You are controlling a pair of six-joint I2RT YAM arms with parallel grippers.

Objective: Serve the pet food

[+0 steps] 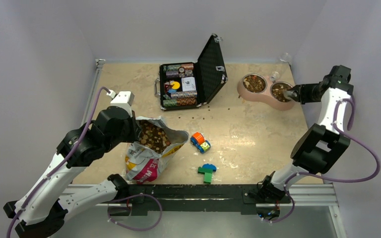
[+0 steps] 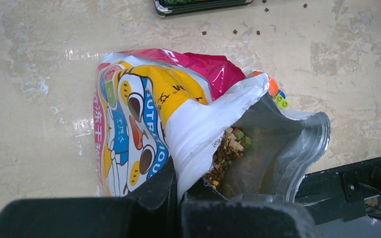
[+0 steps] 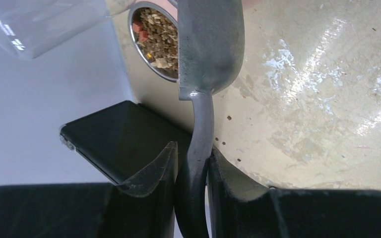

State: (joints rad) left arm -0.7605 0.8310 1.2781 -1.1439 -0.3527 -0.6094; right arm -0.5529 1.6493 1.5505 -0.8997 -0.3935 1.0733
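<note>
My left gripper [image 2: 178,184] is clamped on the white lip of the bag [image 2: 144,114], holding its mouth open at the lower left of the top view. Most of the pet food [image 2: 223,157] sits inside that bag, a loose heap of brown and tan bits.

My right gripper [image 3: 192,159] is closed on the handle of a metal scoop [image 3: 209,44], whose head hangs over the edge of the right-hand bowl [image 3: 135,15] at the upper right of the top view. I see only the grey back of the scoop, so I cannot tell whether it carries anything.

The pink feeder [image 1: 267,95] has 2 bowls, and both already show kibble, so I judge serving well along, with this trip at or near the tipping step. What may be left is topping up, if more is wanted. A trail of stray kibble [image 1: 198,118] lies on the table below the open case [image 1: 181,84]. The toy car [image 1: 200,142] and green blocks [image 1: 207,172] lie near the bag.
</note>
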